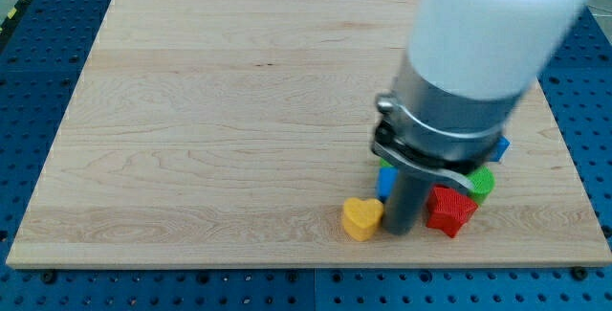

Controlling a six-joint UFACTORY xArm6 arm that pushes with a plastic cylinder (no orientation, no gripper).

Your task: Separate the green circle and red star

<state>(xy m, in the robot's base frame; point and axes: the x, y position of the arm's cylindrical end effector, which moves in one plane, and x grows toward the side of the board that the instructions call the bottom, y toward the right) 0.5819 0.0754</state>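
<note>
Yellow heart [361,219] — tip [401,232] — red star [450,211]

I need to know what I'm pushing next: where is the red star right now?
The red star sits near the view's bottom right of the board, just right of my tip, with the green circle at its upper right.

My tip [401,231] stands between the yellow heart [361,218] and red star [450,210], green circle [483,181] just beyond the star.
</note>
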